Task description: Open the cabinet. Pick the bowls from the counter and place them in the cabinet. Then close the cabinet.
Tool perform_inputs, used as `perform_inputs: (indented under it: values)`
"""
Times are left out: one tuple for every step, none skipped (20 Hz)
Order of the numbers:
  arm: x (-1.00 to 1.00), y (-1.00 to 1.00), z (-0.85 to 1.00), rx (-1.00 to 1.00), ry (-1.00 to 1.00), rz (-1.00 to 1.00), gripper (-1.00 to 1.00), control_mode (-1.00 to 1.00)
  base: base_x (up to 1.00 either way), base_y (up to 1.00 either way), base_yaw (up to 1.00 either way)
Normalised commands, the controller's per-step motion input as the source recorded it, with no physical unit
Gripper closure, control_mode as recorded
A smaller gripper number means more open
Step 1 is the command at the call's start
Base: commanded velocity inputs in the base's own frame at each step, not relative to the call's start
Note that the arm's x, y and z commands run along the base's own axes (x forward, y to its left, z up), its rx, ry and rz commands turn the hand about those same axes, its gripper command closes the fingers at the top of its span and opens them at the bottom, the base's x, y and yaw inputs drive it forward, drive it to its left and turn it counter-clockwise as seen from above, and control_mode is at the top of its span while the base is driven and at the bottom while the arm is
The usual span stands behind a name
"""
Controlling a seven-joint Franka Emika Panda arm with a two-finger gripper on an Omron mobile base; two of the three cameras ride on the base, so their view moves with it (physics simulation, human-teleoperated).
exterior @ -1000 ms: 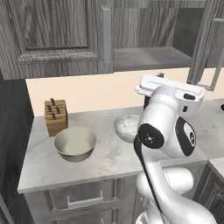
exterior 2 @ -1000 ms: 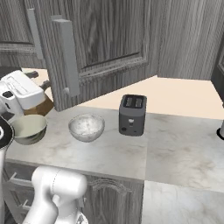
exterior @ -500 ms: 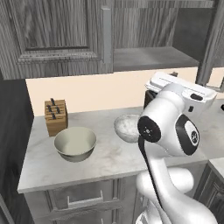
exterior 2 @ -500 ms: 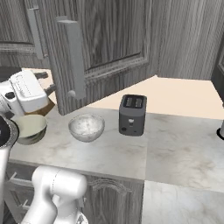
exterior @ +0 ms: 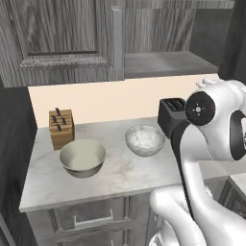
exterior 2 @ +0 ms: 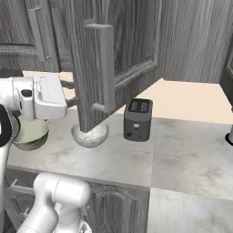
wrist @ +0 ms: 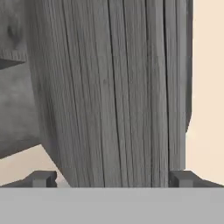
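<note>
The cabinet (exterior: 158,62) hangs on the wall above the counter (exterior: 120,175). Its right door (exterior 2: 118,59) is swung out toward the near side, and the grey shelf (exterior: 166,63) behind it is bare. The left door (exterior: 57,41) is shut, with its long bar handle (exterior: 116,41) standing upright at its right edge. In the right base view the open door's own bar handle (exterior 2: 105,68) faces the camera, and the door's lower corner hangs in front of the marbled bowl.

The two bowls sit on the counter below, near each other but apart. The beige bowl (exterior: 82,157) is to the left and a little nearer. The speckled white bowl (exterior: 144,140) is to its right, just left of a black toaster (exterior: 171,115). A wooden knife block (exterior: 61,128) stands at the far left of the counter against the cream wall, behind the beige bowl.

The gripper (wrist: 113,178) points at the open door from close by. In the hand view the door's wood grain runs between the two finger tips (wrist: 43,179), which stand wide apart on either side of it (as wide as they seem to go). They hold nothing, though I cannot tell whether either tip touches the wood. In the right base view the white hand (exterior 2: 38,98) reaches in from the left, just beside the door's free edge, above the beige bowl.
</note>
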Motion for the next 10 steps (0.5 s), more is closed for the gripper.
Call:
perform_inputs:
  values:
    - [0.21,-1.0,0.0,0.24,0.2,-0.15,-1.0,-1.0,0.0,0.0,0.0]
    - [0.21,-1.0,0.0,0.23,0.19,-0.16,-1.0,-1.0,0.0,0.0,0.0]
    - [0.16,-1.0,0.0,0.22,0.15,-0.16,-1.0,-1.0,0.0,0.0,0.0]
    - [0.07,-1.0,0.0,0.19,0.07,-0.15,-1.0,-1.0,0.0,0.0,0.0]
    - [0.04,-1.0,0.0,0.17,0.01,-0.14,-1.0,-1.0,0.0,0.0,0.0]
    - [0.0,-1.0,0.0,0.13,0.0,-0.11,-1.0,-1.0,0.0,0.0,0.0]
    - [0.01,-0.99,0.0,0.12,0.0,-0.07,-1.0,-1.0,0.0,0.0,0.0]
    - [0.0,-0.95,0.0,0.11,-0.05,-0.03,-1.0,-1.0,0.0,0.0,0.0]
    - [0.0,-0.69,0.0,0.07,-0.15,0.0,-1.0,-1.0,0.0,0.0,0.0]
    - [-0.41,-0.23,0.0,0.04,-0.21,0.0,-1.0,-1.0,0.0,0.0,0.0]
